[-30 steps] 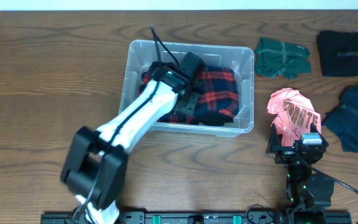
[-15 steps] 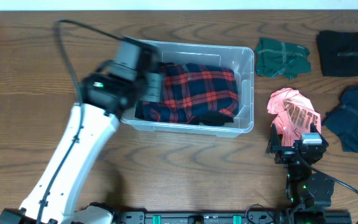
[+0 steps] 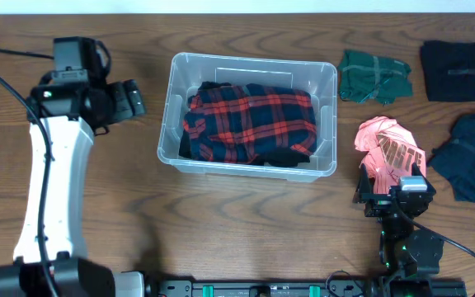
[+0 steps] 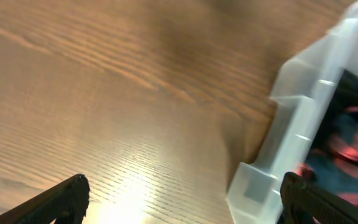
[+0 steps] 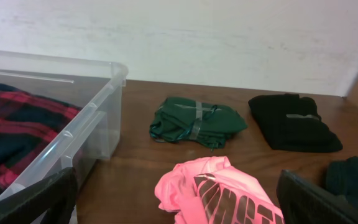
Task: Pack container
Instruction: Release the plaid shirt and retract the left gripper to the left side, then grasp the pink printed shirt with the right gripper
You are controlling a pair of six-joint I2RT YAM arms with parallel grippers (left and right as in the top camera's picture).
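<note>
Overhead: plaid shirt [image 3: 258, 120] lies in the container [image 3: 328, 115], both my jaws spread empty; next, the near-right pink garment [image 3: 388, 147] needs grasping.

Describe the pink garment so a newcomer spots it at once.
Start at the clear container on the wooden table. Past its right end lies the crumpled pink garment with dark lettering. The dark green garment, black garment and navy garment are dull; it alone is bright.

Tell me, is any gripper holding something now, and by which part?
Nothing is held. The left gripper stands open above the table beside the container; the right gripper stands open, empty, near the pink garment.
</note>
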